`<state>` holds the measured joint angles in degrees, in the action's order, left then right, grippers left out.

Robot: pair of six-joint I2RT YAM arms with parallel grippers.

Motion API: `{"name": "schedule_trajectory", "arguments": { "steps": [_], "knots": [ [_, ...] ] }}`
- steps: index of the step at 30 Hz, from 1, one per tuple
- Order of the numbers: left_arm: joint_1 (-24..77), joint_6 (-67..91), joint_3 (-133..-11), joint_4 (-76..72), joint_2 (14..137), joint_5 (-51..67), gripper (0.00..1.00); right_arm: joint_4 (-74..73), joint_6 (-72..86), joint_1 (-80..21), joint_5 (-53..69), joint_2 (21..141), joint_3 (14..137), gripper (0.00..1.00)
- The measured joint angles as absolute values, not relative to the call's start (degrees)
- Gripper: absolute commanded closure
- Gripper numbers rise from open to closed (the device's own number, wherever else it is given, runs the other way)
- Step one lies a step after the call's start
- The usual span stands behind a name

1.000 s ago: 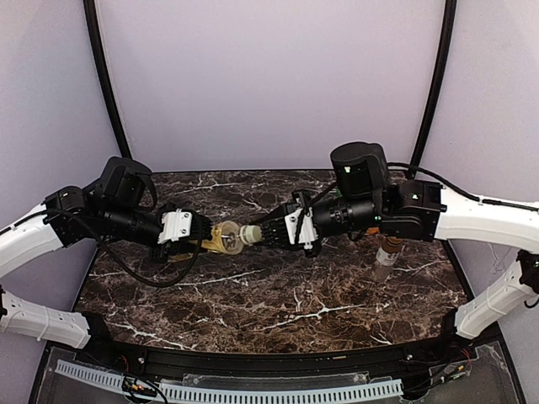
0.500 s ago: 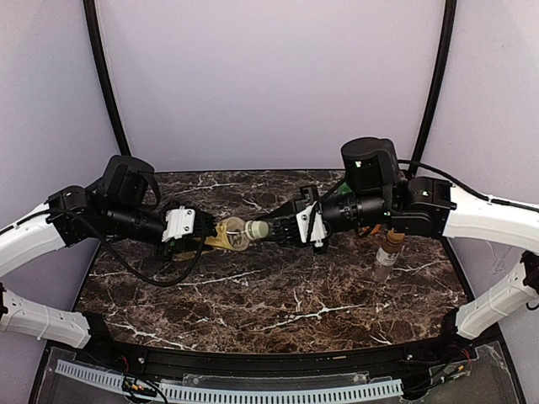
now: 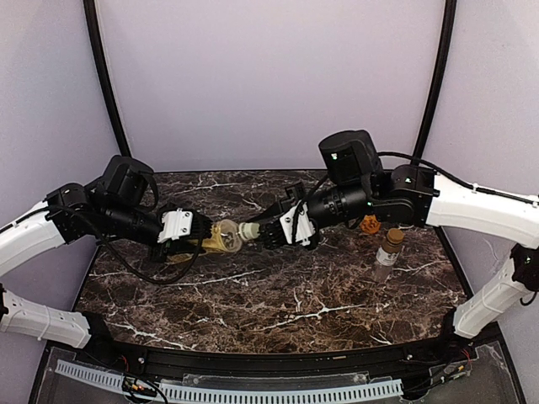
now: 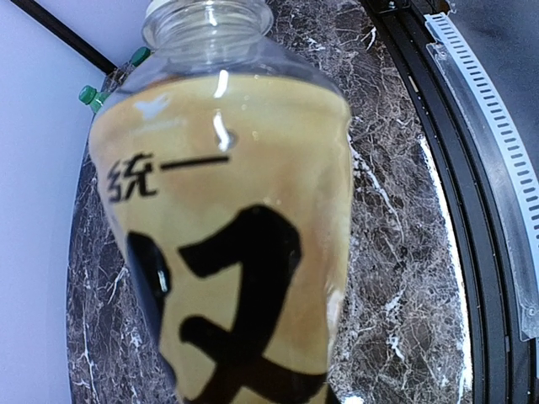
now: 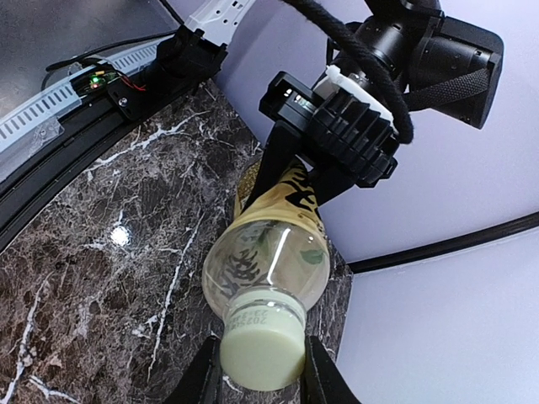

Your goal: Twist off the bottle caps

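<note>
The tall clear bottle with a yellow label (image 3: 221, 238) is held tilted above the table, and it fills the left wrist view (image 4: 236, 236). My left gripper (image 3: 200, 239) is shut on its body; its fingers are mostly hidden behind the bottle. The bottle's pale green cap (image 5: 263, 353) points at my right gripper (image 5: 261, 374), whose fingers (image 5: 202, 374) press on both sides of the cap. The slim clear bottle with a brown cap (image 3: 387, 252) stands at the right. The squat orange bottle (image 3: 369, 224) shows behind the right arm.
A green bottle top (image 4: 88, 95) and a second green cap (image 4: 139, 56) show at the far table edge in the left wrist view. Black frame rails (image 3: 253, 366) run along the near edge. The right arm (image 3: 396, 202) hangs over the right-hand bottles.
My right arm has shifted left and its wrist has turned while on the cap. The orange bottle has come into sight behind it. The left arm and bottle have barely moved.
</note>
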<state>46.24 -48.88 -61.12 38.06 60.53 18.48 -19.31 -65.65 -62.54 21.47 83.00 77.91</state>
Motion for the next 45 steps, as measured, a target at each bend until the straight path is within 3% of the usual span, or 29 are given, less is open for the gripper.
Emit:
{"name": "schedule_trajectory", "arguments": {
  "steps": [8,11,14,23,26,30,32,38,45],
  "knots": [
    [46.2,-48.9,-61.1,39.3,60.4,18.6,0.88,-19.9,-67.0,-62.5,22.3,83.7,78.4,1.0],
    [46.2,-48.8,-61.1,39.2,60.2,18.4,0.88,-19.2,-67.0,-62.5,22.3,83.7,78.1,0.77],
    [46.2,-48.8,-61.0,39.2,60.1,18.0,0.89,-17.8,-67.0,-62.5,22.3,83.5,77.1,0.65],
    [46.2,-48.9,-61.0,39.5,59.2,18.0,0.89,-15.9,-65.6,-61.7,20.6,82.2,75.0,0.49],
    [46.2,-48.9,-61.0,39.5,59.2,18.0,0.9,-15.4,-64.9,-61.7,20.3,81.3,74.5,0.4],
    [46.3,-48.1,-61.0,39.0,59.2,17.6,0.9,-14.6,-63.0,-61.7,20.1,80.5,74.4,0.19],
    [46.2,-47.1,-61.0,38.1,59.2,16.7,0.89,-14.4,-60.3,-61.6,19.5,80.1,74.0,0.03],
    [46.2,-44.9,-60.1,32.2,58.9,12.0,0.89,-13.2,-42.4,-59.8,18.2,79.0,74.2,0.01],
    [46.3,-44.6,-58.1,26.1,58.1,6.4,0.89,-11.0,-4.2,-56.8,16.4,81.5,81.8,0.01]
  ]
}}
